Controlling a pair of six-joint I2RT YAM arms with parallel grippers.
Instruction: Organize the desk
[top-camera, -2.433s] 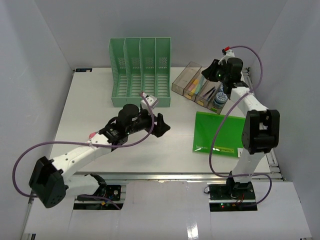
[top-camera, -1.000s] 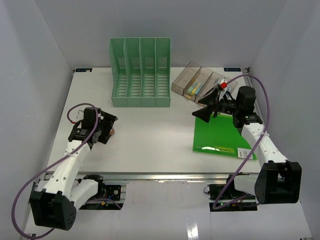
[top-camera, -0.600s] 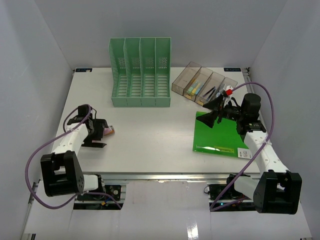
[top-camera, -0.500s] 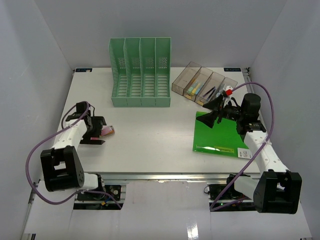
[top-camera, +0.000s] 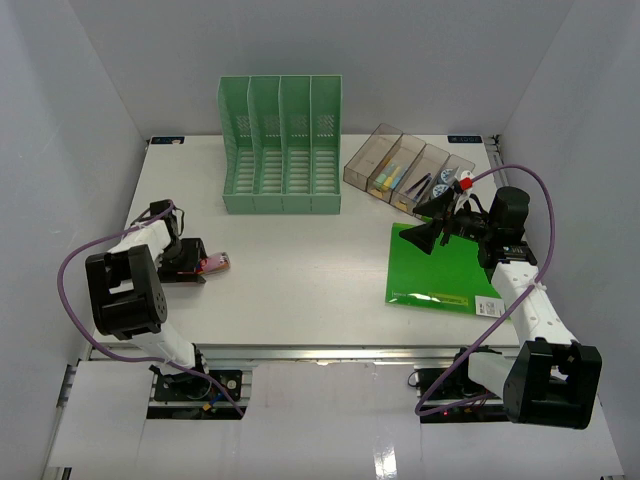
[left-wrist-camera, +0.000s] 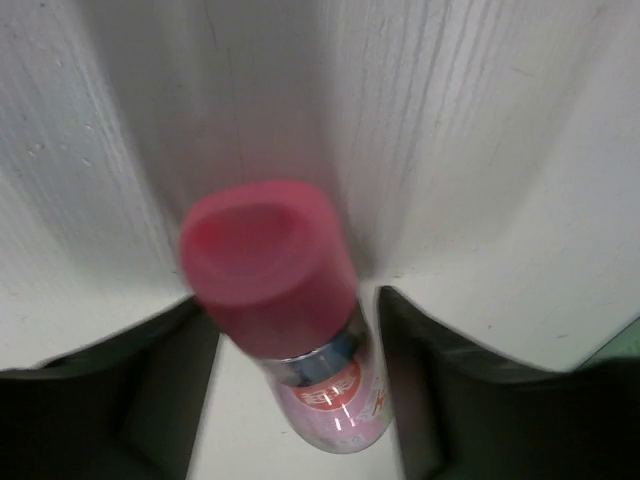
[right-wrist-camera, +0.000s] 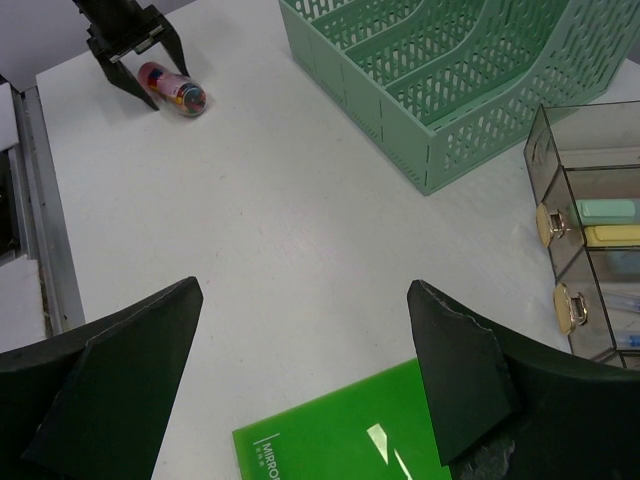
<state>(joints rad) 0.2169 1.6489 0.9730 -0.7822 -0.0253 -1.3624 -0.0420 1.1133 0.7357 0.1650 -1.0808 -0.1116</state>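
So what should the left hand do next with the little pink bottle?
Probably close the left gripper on the bottle. It lies on its side on the desk, between the open fingers, with a gap showing on one side, so it does not look gripped yet.

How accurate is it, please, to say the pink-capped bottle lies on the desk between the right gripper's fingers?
Not quite: the pink-capped bottle lies on the desk between the fingers of the left gripper, not the right one, as the left wrist view shows.
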